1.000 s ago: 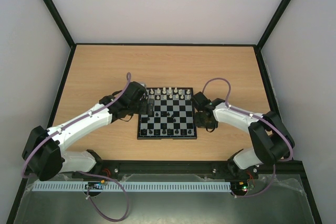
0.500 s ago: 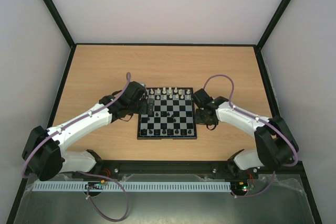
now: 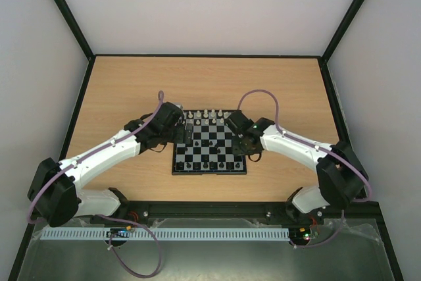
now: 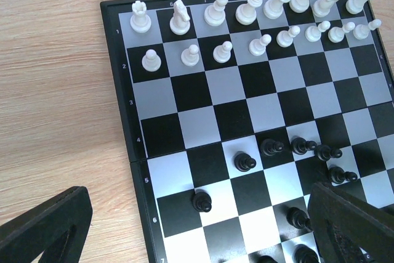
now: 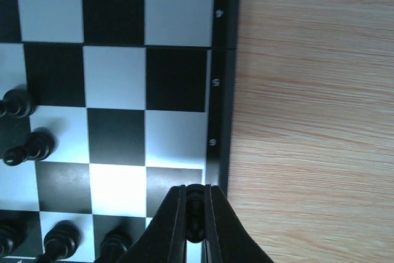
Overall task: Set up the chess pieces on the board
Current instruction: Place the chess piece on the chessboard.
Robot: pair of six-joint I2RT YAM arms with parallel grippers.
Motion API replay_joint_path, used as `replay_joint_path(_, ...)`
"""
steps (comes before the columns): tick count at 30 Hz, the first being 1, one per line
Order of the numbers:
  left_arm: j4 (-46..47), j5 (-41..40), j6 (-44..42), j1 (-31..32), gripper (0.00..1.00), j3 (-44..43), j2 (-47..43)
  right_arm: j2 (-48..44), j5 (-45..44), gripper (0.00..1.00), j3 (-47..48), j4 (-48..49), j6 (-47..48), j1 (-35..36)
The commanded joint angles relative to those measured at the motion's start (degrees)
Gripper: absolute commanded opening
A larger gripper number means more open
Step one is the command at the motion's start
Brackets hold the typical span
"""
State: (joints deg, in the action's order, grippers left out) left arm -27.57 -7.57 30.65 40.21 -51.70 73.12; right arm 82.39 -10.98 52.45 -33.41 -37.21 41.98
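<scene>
- The right jaws pinch one tiny black piece tight, just over the right rim of the board.
- The left jaws are spread wide and hold nothing, above the board's left side.
- White pieces stand in two rows at the far end, and other black pieces sit scattered mid-board.
- The board lies on the desk.
- Each piece looks light, hard and shiny, so it may slip or tip. A grip at its thin middle, from straight above, seems best.

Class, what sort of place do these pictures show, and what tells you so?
Probably a robot test cell, not a home: a pale wooden table boxed in by plain white walls, two white-and-black robot arms bolted at its near edge, and a small chequered chessboard.
</scene>
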Motion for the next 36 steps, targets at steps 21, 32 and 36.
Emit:
replay_joint_path(21, 0.3, -0.6, 0.3, -0.3, 0.99, -0.4, 0.3, 7.7, 2.3, 0.09, 2.9, -3.9, 2.4, 4.6)
replay_joint_path(32, 0.5, -0.3, 0.3, -0.3, 0.99, -0.3, 0.5, 8.0, 1.1, 0.15, 2.0, -4.7, 1.9, 5.1)
replay_joint_path(36, 0.5, -0.2, 0.4, -0.3, 1.00, -0.2, 0.6, 7.8, 1.2, 0.21, 2.1, -4.6, 2.0, 5.1)
